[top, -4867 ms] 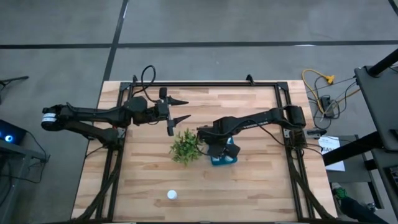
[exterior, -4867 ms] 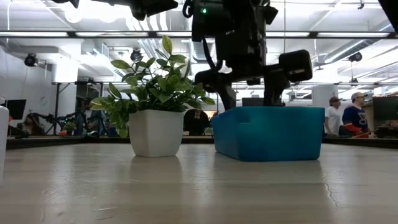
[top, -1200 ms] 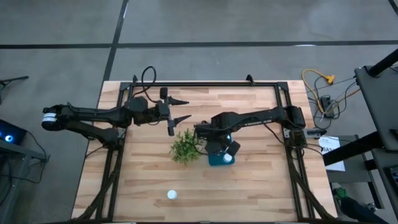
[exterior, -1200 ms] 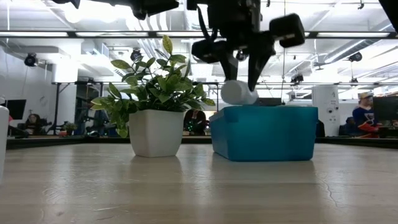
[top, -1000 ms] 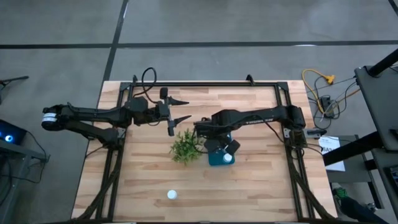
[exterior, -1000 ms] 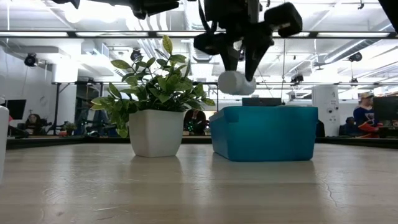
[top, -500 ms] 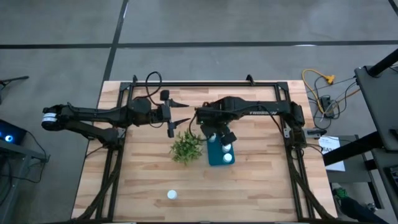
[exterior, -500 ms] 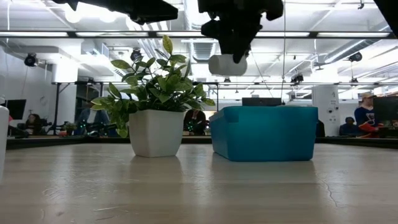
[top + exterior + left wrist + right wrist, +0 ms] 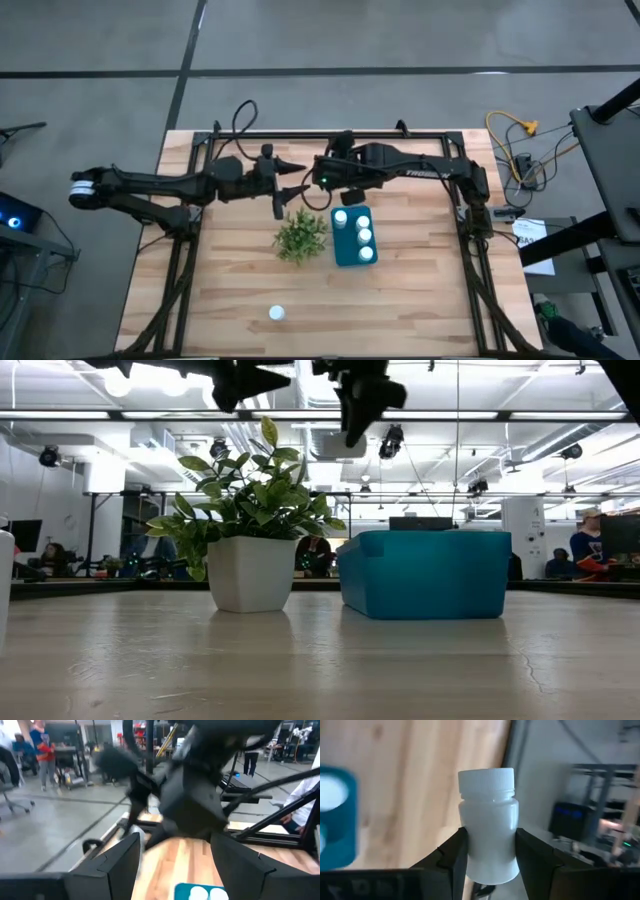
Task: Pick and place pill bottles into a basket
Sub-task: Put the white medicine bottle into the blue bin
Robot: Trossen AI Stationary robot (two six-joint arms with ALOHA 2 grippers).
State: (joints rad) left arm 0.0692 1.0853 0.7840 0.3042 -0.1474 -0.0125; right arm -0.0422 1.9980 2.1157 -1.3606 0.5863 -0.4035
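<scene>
No brand, label or legible writing appeared on any bottle. Nearest the camera side of the table, at the lower centre of the high view, a single small white cylindrical pill bottle (image 9: 276,313) stood alone on the pale wooden plank tabletop (image 9: 420,300), well apart from everything else. Towards the middle of that view sat the small teal-blue rectangular plastic basket with rounded corners (image 9: 343,258); four white-capped bottles (image 9: 360,236) stood upright inside it, three in a row and one beside them. In the low view the basket (image 9: 427,574) presented a smooth, opaque wall, its contents hidden. Just beside it, on its left in both views, stood the bushy green leafy plant (image 9: 298,236) in a square white pot (image 9: 249,573).

Farther back, at the upper centre of the high view, the right gripper (image 9: 330,195) hung above the table beyond the basket, clenched on another white ribbed-cap pill bottle (image 9: 488,825); the right wrist view showed the dark fingers (image 9: 452,856) pressing the smooth bottle body on both sides, cap outward. The left gripper (image 9: 296,178) was level with it, to its left in the high view, its pointed dark jaws spread wide and empty. Behind the table lay grey floor and black metal framing (image 9: 330,135).
</scene>
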